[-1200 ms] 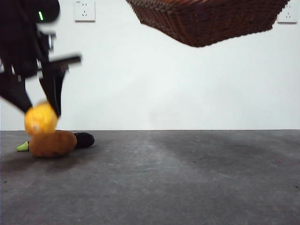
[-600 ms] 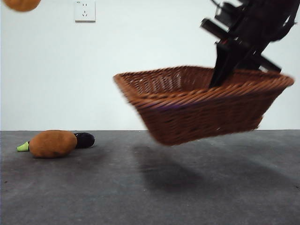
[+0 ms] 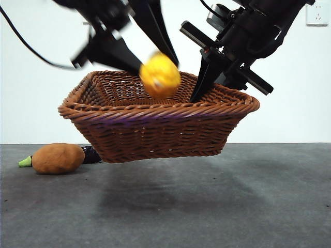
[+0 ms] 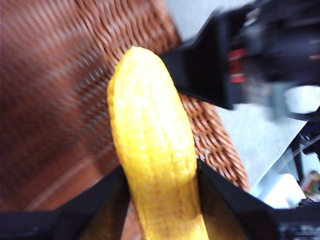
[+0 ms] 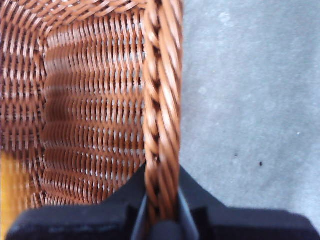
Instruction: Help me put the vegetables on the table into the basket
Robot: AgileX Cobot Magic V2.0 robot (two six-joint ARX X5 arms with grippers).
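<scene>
Arms reach in from above on both sides of the front view. The left gripper (image 3: 155, 70) slants down from the upper left, its jaws pinching the bumpy yellow vegetable (image 3: 160, 75) just above the open basket (image 3: 155, 129); in the left wrist view that vegetable (image 4: 152, 145) sits lengthwise between the two black jaws with the wicker floor behind it. The right gripper (image 3: 207, 85) comes down from the upper right and its jaws are clamped on the braided rim at the basket's far right side, one jaw inside the wall and one outside, as the right wrist view (image 5: 161, 210) shows. The basket hangs clear of the table (image 3: 207, 206), roughly level, with a soft shadow below it. At the left, on the table, the brown potato-like vegetable (image 3: 57, 158) lies on its side, and the dark purple eggplant (image 3: 92, 153) lies behind it, its green stem (image 3: 24, 162) poking out to the left. The table is dark grey and mottled. Behind it stands a plain white wall (image 3: 289, 119) with a socket (image 3: 316, 13) at the upper right corner
</scene>
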